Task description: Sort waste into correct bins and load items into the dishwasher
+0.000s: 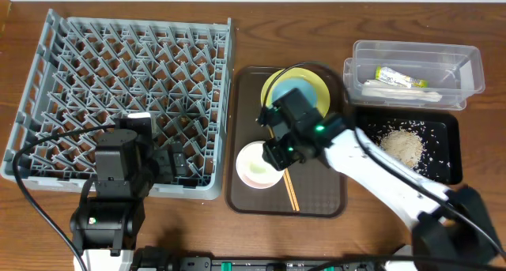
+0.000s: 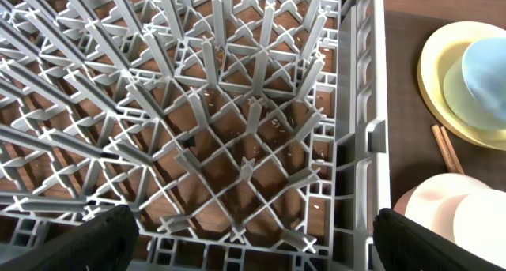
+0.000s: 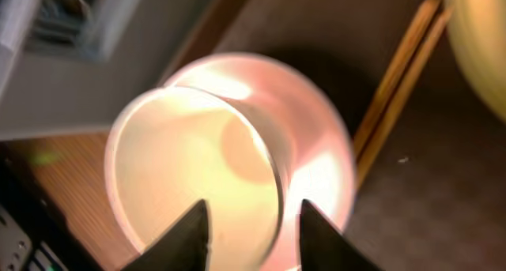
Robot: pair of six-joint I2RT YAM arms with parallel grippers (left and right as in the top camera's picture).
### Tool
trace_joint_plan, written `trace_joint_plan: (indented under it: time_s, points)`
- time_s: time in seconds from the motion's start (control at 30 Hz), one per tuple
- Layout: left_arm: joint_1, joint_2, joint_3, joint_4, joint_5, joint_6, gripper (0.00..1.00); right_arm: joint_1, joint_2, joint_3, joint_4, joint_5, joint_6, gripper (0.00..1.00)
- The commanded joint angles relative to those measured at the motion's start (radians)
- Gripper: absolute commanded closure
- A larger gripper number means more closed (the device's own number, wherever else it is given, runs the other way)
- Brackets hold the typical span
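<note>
A small white cup [image 3: 190, 168] stands inside the pale pink bowl [image 3: 316, 144] on the brown tray [image 1: 316, 200]. My right gripper [image 3: 251, 223] is closing, with one finger inside the cup and one outside its rim. From overhead it [image 1: 275, 154] is above the bowl [image 1: 247, 154]. The chopsticks [image 1: 291, 192] lie beside the bowl. The light blue bowl [image 1: 296, 89] sits on the yellow plate [image 1: 320, 89]. My left gripper [image 2: 253, 239] is open and empty over the front right corner of the grey dish rack [image 1: 118, 58].
The clear tub [image 1: 466, 65] at the back right holds the green-yellow wrapper [image 1: 399, 78] and white paper [image 1: 395, 91]. The black tray [image 1: 447, 125] in front of it holds the rice scraps [image 1: 402, 147]. The rack wall [image 2: 360, 144] stands close to the brown tray.
</note>
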Motion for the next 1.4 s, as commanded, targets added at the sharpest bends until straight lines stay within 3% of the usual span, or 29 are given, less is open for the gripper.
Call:
trace_joint_plan:
  time_s: [0.0,0.13,0.4,0.53,0.67,0.97,1.13,1.37]
  points:
    - [0.005,-0.001,0.021,0.002,0.002,-0.009,0.02,0.011,0.058,-0.001,0.0,0.018,0.075,0.77]
    - [0.005,-0.001,0.021,0.002,0.002,-0.009,0.02,-0.004,0.06,0.002,0.008,0.05,0.091,0.99]
    - [0.005,-0.001,0.021,0.017,0.054,-0.009,0.02,-0.114,-0.039,0.137,-0.046,0.039,0.09,0.99]
    - [0.005,0.008,0.021,0.089,0.247,-0.015,0.02,-0.207,-0.115,0.208,-0.045,-0.032,0.076,0.99]
    - [0.003,0.067,0.021,0.206,0.465,-0.104,0.02,-0.302,-0.146,0.213,0.004,-0.103,0.135,0.99]
    - [0.003,0.27,0.021,0.591,1.046,-0.165,0.02,-0.362,-0.134,0.211,0.119,-0.549,0.151,0.99]
    - [0.003,0.33,0.021,0.768,1.186,-0.239,0.02,-0.356,-0.134,0.211,0.183,-0.755,0.198,0.99]
    - [0.002,0.333,0.021,0.92,1.326,-0.271,0.02,-0.331,-0.134,0.211,0.214,-0.875,0.245,0.99]
